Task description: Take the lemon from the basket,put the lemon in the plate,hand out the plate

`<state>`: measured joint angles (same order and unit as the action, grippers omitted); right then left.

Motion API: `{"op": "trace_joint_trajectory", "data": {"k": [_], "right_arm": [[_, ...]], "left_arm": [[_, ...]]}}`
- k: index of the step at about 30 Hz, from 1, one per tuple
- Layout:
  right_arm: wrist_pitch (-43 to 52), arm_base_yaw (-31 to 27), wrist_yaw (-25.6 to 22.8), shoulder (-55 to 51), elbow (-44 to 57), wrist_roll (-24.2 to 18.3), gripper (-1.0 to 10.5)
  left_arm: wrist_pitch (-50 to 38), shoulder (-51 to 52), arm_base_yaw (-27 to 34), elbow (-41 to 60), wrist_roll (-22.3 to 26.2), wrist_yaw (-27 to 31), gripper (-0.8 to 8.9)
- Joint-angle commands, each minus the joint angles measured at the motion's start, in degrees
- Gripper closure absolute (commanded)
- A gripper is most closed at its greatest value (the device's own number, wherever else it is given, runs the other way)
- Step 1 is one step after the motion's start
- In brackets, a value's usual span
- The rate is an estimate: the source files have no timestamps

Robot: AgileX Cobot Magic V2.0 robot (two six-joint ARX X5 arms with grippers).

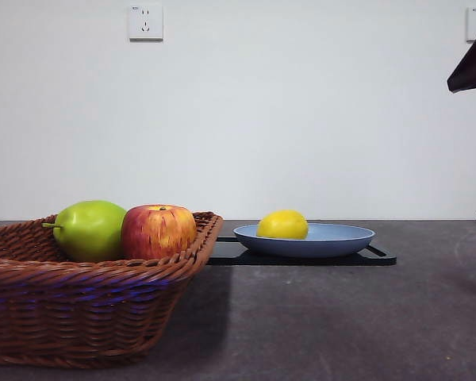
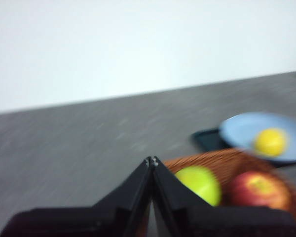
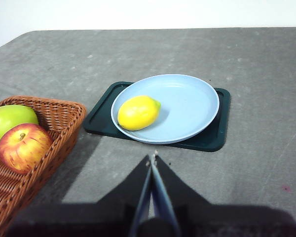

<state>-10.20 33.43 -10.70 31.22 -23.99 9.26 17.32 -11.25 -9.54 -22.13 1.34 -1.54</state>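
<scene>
Lemon [image 2: 270, 141] lies in plate [image 2: 266, 134] beyond basket [image 2: 227, 165].

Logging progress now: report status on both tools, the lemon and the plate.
Left tool shut, empty, above basket. Right tool shut, empty, short of plate. Lemon in plate, plate on black tray. Nothing blocking plate.

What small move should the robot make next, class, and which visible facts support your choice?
Probably the right gripper, shut and empty above the table, should open and descend toward the near rim of the round light-blue plate. The bright yellow lemon already lies in that plate, outside the brown woven wicker basket, so only handing out remains.
</scene>
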Motion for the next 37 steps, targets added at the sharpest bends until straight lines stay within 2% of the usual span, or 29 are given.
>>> {"op": "trace_joint_trajectory", "data": {"k": [1, 7, 13, 20, 22, 37], "right_arm": [[0.79, 0.35, -0.2, 0.22, -0.79, 0.5, 9.4], [0.79, 0.35, -0.17, 0.22, -0.79, 0.5, 9.4], [0.79, 0.35, -0.2, 0.22, -0.79, 0.5, 9.4], [0.81, 0.35, -0.2, 0.2, -0.79, 0.5, 9.4], [0.79, 0.35, -0.2, 0.22, -0.79, 0.5, 9.4], [0.79, 0.35, -0.2, 0.22, -0.79, 0.5, 9.4]], "left_arm": [[-1.9, 2.49, 3.39, 4.42, 0.57, 0.37, 8.05], [-9.22, 7.8, 8.15, 15.32, 0.02, -0.11, 8.05], [-10.01, 11.17, 10.21, 20.61, -0.33, -0.07, 8.05], [-7.19, 11.17, 11.39, 21.11, -0.37, -0.28, 8.05], [-4.98, 11.17, 11.47, 21.11, -2.01, -0.55, 8.05], [-6.34, 11.15, 11.47, 21.11, -2.84, -0.22, 8.05]]}}
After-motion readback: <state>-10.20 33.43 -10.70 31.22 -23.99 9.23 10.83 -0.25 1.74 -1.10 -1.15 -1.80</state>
